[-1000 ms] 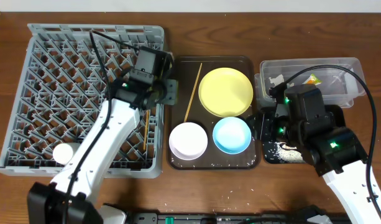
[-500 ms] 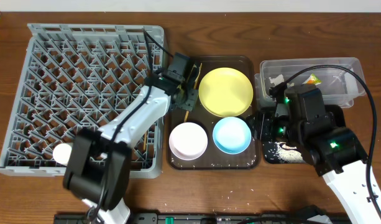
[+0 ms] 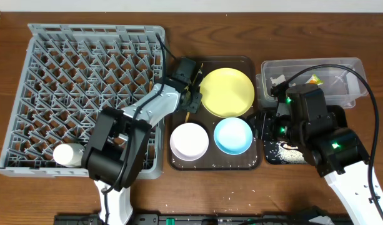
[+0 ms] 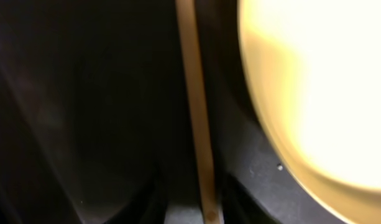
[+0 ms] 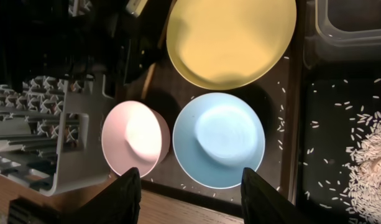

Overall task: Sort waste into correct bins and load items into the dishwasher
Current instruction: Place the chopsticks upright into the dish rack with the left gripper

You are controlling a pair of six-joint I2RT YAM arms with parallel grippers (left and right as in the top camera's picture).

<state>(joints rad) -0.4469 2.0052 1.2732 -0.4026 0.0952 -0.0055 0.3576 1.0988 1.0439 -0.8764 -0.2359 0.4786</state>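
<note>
left end effector [image 3: 192, 96] | chopstick [image 4: 196, 112] directly beneath (beside yellow plate [image 3: 227, 92]) | grip: cannot tell

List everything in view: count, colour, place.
grey plastic dish rack: 1, grey, table left
white round object: 1, white, rack's near-left corner
dark brown serving tray: 1, brown, centre
round yellow plate: 1, yellow, tray far side
white bowl: 1, white, tray near-left
light blue bowl: 1, blue, tray near-right
thin wooden chopstick: 2 seen, tan, one on tray left of plate, one in rack
clear rectangular plastic tub: 1, far right
green-yellow-orange snack wrapper: 1, in tub
shallow black plastic tray: 1, near right
loose white rice grains: many, black tray; few on brown tray
left arm: white, jaws at chopstick, gap unclear
right arm: jaws open, right of blue bowl
</note>
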